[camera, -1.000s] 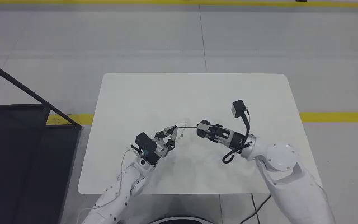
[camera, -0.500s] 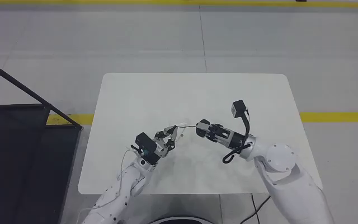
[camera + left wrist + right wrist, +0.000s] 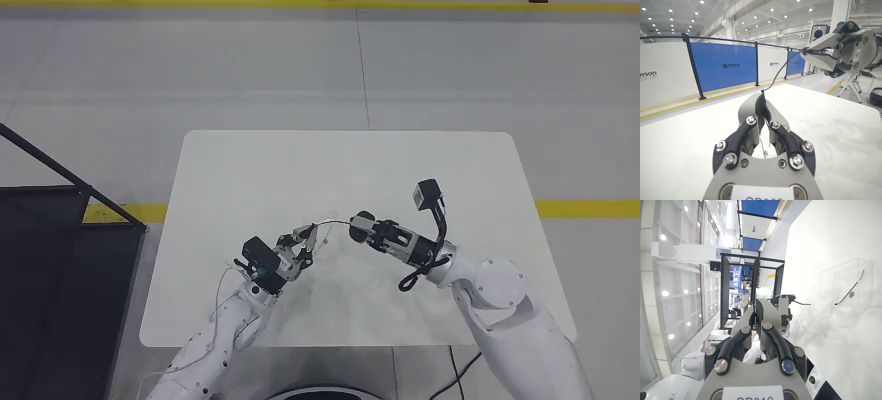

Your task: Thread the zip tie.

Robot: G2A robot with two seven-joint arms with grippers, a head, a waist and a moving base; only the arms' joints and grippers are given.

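A thin black zip tie (image 3: 330,221) arcs between my two grippers above the middle of the white table (image 3: 250,180). My left gripper (image 3: 310,238) is shut on the tie's head end; in the left wrist view the strap (image 3: 780,71) rises from its tips (image 3: 762,99). It runs up to my right gripper (image 3: 804,52), which is shut on the thin tail end. In the right wrist view my right gripper (image 3: 755,307) has its fingers pressed together, and the tie between them is hidden.
A clear box (image 3: 846,283) stands on the table with another black zip tie (image 3: 848,294) and a small brown bit inside. A black frame (image 3: 50,270) stands off the table's left edge. Bare tabletop lies all around both grippers.
My right gripper has shifted a little toward the left gripper and away from the table's front edge. The zip tie bows upward more. The left gripper has kept still.
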